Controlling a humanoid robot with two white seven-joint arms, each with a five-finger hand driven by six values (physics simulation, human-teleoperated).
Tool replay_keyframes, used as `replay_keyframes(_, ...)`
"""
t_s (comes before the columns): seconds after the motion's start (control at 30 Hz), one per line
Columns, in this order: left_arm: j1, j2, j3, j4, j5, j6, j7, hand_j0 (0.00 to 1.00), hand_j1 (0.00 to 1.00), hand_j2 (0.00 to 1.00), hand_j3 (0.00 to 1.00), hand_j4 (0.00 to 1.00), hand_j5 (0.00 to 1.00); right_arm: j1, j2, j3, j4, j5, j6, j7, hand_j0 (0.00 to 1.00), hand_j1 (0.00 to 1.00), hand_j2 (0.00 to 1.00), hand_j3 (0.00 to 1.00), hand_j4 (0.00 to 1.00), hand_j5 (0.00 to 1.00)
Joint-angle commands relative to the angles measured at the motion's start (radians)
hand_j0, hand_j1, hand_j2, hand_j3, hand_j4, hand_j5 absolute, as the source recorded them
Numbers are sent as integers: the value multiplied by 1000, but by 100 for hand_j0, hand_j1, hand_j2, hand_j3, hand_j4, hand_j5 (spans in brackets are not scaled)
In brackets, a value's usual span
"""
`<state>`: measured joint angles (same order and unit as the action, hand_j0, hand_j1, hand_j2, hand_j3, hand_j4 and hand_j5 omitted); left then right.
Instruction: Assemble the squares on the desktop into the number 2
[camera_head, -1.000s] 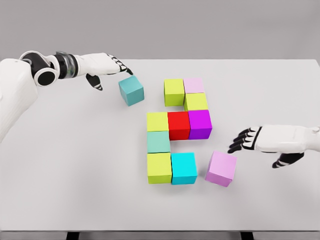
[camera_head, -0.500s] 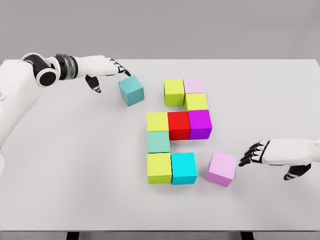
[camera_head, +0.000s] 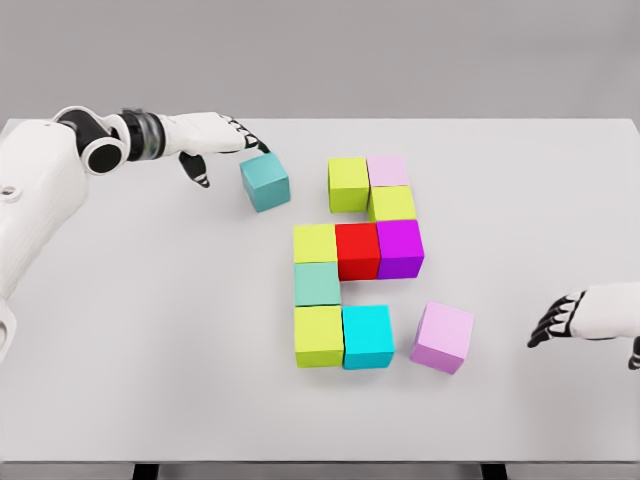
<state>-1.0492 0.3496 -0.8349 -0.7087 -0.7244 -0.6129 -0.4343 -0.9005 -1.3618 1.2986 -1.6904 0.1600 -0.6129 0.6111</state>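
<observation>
Left hand (camera_head: 222, 137) at far left of white table (camera_head: 150, 330), fingers (camera_head: 250, 139) curled downward and holding nothing, dark tips touching upper left corner of teal cube (camera_head: 264, 181). Teal cube turned slightly, well apart from main cluster. Right of it, lime cube (camera_head: 348, 184) beside pale pink cube (camera_head: 388, 170), second lime cube (camera_head: 392, 203) just below pink one. Next row: yellow-green cube (camera_head: 315, 243), red cube (camera_head: 357, 250), purple cube (camera_head: 400, 248) side by side. Under yellow-green: mint cube (camera_head: 317, 284), then another lime cube (camera_head: 319, 335) with cyan cube (camera_head: 368, 336) touching its right side. Lilac cube (camera_head: 442, 337) tilted, just right of cyan one with a small gap. Right hand (camera_head: 590, 318) at right edge, well apart from lilac cube, fingers loosely spread, empty.
</observation>
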Motion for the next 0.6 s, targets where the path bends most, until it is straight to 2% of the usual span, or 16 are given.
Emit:
replay_keyframes(0.0, 0, -6, 2, -2, 5, 2, 0, 96, 96, 96, 96, 96, 96, -3, 15, 62, 0, -5, 2, 0, 99, 99, 99, 99, 99, 99)
replay_keyframes(0.07, 0, -6, 2, -3, 5, 2, 0, 96, 96, 96, 96, 96, 96, -69, 29, 140, 6, -7, 2, 0, 99, 99, 99, 99, 99, 99)
replay_keyframes(0.17, 0, -17, 2, -5, 5, 2, -20, 96, 96, 96, 96, 96, 96, -100, 30, 163, 6, -7, 2, 0, 99, 99, 99, 99, 99, 99)
replay_keyframes(0.4, 0, -27, 2, -5, 3, 2, -21, 96, 96, 96, 96, 96, 96, -100, 73, 163, 31, -7, 2, 0, 99, 99, 99, 99, 99, 99)
replay_keyframes(0.5, 0, -32, 3, -3, 3, 2, -21, 96, 96, 96, 96, 96, 96, -110, 61, 151, 23, -13, 2, 0, 99, 99, 99, 99, 99, 99)
replay_keyframes(0.57, 0, -32, 7, 0, 5, 2, -21, 96, 96, 96, 96, 96, 96, -116, 18, 148, -38, -13, 2, 0, 99, 99, 99, 99, 99, 99)
